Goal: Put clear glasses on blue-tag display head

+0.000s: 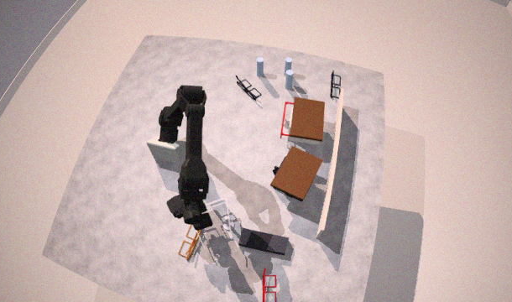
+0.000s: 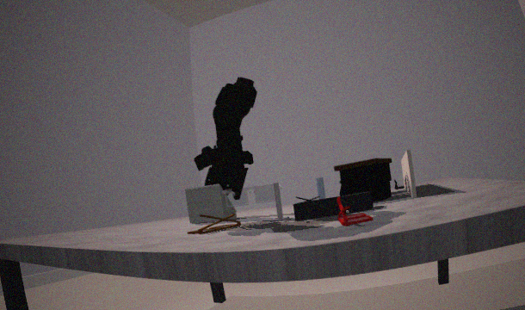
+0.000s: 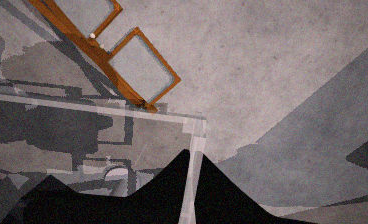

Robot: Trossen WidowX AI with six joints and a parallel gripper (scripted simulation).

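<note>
My gripper [image 1: 206, 226] [image 2: 237, 195] [image 3: 191, 156] is shut on a thin bar of the clear glasses [image 1: 216, 203] [image 3: 197, 137]. In the wrist view, one bar runs down between the fingertips and meets a long bar that crosses to the left. The glasses are over the table beside the orange glasses [image 1: 194, 244] [image 2: 219, 225] [image 3: 110, 71]. Two brown-topped blocks [image 1: 308, 119] [image 1: 298, 173] stand at the right in the top view; their fronts are mostly hidden. I cannot make out the blue tag, nor tell which block bears it.
A dark low block [image 1: 277, 244] [image 2: 331, 207] lies right of the gripper, with red glasses [image 2: 353, 220] nearby. A pale upright board [image 1: 333, 168] [image 2: 409, 172] stands behind the brown-topped blocks. Three blue cylinders [image 1: 260, 68] [image 1: 288, 65] [image 1: 289, 80] and black glasses [image 1: 248, 89] are farther off.
</note>
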